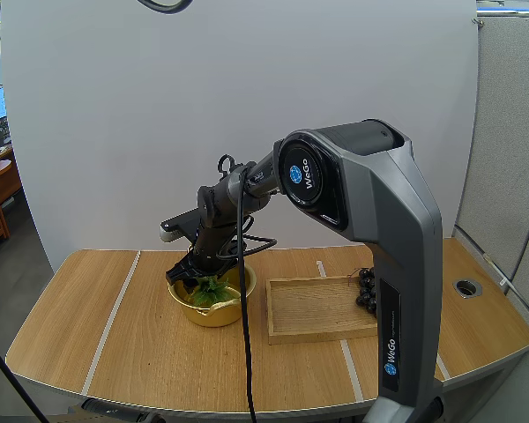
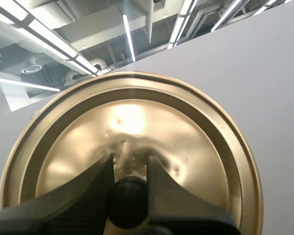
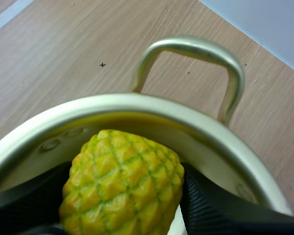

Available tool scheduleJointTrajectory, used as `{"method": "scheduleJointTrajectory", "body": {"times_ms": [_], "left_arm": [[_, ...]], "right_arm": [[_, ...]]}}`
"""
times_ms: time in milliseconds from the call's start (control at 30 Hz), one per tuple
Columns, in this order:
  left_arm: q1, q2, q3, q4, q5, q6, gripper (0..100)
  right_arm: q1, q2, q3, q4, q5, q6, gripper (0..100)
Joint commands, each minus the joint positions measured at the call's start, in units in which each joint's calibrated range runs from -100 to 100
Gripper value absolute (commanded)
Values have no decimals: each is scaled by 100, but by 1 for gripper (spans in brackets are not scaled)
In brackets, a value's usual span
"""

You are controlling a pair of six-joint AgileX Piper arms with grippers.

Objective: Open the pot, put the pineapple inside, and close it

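My right pincer [image 3: 120, 196] was open around the pineapple [image 3: 121, 178] just inside the pot [image 3: 137, 104], so a snag on withdrawal could tip it over, while my left pincer [image 2: 129, 169] clamped the lid [image 2: 132, 117] by its knob [image 2: 128, 201].

Wooden surface [image 1: 159, 352] crossed by pale tape lines [image 1: 110, 322], shallow wooden tray [image 1: 322, 308] lying flat on it, dark grapes [image 1: 367, 291] at the tray's right edge.

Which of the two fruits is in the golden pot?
The pineapple, between the open jaws of the right tool inside the pot; the dark grapes sit at the wooden tray's edge.
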Motion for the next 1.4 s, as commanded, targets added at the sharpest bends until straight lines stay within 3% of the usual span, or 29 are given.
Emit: {"method": "scheduleJointTrajectory", "body": {"times_ms": [0,200,567,633,667,700,733,800,1100,1367], "left_arm": [[-15,-44,-40,23,-184,-59,0],[-15,-44,-40,23,-184,-59,0],[-15,-44,-40,23,-184,-59,0],[-15,-44,-40,23,-184,-59,0],[-15,-44,-40,23,-184,-59,0],[-15,-44,-40,23,-184,-59,0],[-15,-44,-40,23,-184,-59,0],[-15,-44,-40,23,-184,-59,0],[-15,-44,-40,23,-184,-59,0],[-15,-44,-40,23,-184,-59,0]], "right_arm": [[2,-33,-46,-152,-199,-10,0],[2,-33,-46,-438,-332,144,0],[-29,-33,-46,-317,-189,115,0],[-29,-33,-46,-306,-127,116,11],[-29,-33,-46,-308,-119,116,25],[-29,-33,-46,-292,-114,116,41],[-29,-33,-46,-287,-114,116,66],[-29,-33,-46,-313,-114,116,100],[-35,-444,-46,-314,23,136,100],[-35,-1634,-46,-314,1281,218,100]]}}
